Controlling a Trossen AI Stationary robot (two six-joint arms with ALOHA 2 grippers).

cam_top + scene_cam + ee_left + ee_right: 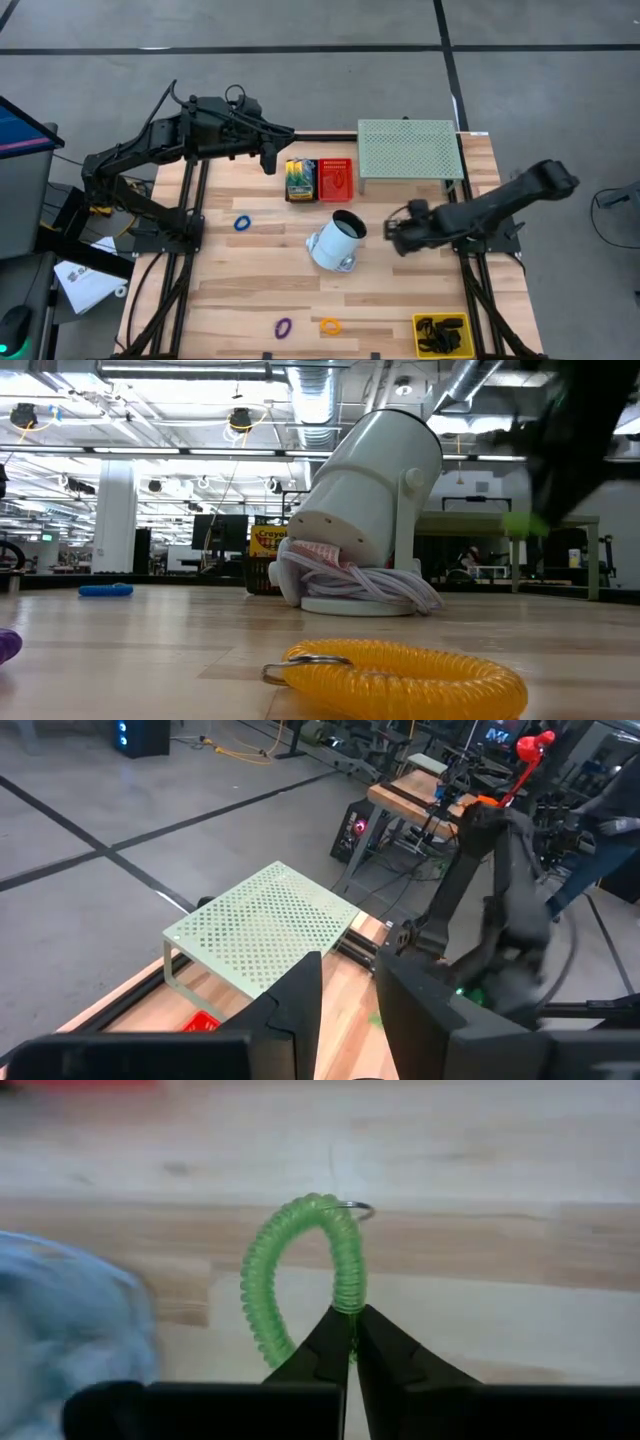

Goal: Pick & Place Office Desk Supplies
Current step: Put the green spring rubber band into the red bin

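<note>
The right gripper, low over the pale wood-plank table beside the tipped white desk lamp, has its fingers pinched on a green coil ring. The left gripper hangs near the crayon box, fingers narrowly parted. Grey concrete floor surrounds the table.

The high view looks straight down on the whole wooden table. The low view sits at table-top height, very near a yellow coil ring, facing a white lamp that the high view also shows. The left wrist view looks out over the green mesh shelf at the table's far edge. The right wrist view looks closely down at the tabletop.
</note>
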